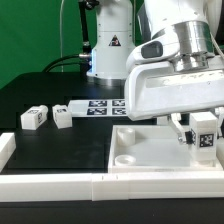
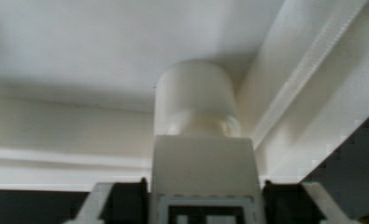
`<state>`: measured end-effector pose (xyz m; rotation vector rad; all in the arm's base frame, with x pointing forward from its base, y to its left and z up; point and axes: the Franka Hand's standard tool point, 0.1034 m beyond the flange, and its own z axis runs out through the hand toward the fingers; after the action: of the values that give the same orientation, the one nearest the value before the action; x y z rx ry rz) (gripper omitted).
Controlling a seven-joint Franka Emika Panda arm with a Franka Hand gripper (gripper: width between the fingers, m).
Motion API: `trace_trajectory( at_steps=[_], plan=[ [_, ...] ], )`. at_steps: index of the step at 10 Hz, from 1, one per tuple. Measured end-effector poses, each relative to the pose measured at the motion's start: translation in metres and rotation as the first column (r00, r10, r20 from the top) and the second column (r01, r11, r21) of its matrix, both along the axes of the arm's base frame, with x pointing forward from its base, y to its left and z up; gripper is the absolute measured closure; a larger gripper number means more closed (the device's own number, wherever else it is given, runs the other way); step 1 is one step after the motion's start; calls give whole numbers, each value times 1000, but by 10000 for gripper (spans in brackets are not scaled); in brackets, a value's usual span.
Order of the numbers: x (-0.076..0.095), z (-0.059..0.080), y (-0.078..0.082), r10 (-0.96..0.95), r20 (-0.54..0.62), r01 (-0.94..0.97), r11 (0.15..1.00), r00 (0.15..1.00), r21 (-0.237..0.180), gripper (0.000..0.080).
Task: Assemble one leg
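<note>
My gripper (image 1: pixel 203 128) is shut on one leg (image 1: pixel 205 146), a chunky white block with a black-and-white tag, and holds it upright over the exterior view's right end of the large white panel (image 1: pixel 140 150). In the wrist view my gripper (image 2: pixel 204 202) clamps the tagged body of the leg (image 2: pixel 202 120). Its round end points down at the panel (image 2: pixel 74 60), next to the panel's raised rim (image 2: pixel 314 70). I cannot tell whether the leg touches the panel. Two more legs (image 1: pixel 33 117) (image 1: pixel 63 115) lie loose on the black table at the exterior view's left.
The marker board (image 1: pixel 103 105) lies flat behind the panel. A white rail (image 1: pixel 60 185) runs along the table's front edge, with a white block (image 1: pixel 5 150) at the left edge. The arm's base (image 1: pixel 108 50) stands at the back.
</note>
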<state>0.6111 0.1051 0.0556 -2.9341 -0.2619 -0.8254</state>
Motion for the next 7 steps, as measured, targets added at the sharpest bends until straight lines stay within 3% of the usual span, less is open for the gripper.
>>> trace_trajectory(
  at_steps=[2,7],
  plan=[
    [0,0,0,0,0,0,1000,1000,0,190],
    [0,1,0,-1,1,1,1000,1000,1,150]
  ],
)
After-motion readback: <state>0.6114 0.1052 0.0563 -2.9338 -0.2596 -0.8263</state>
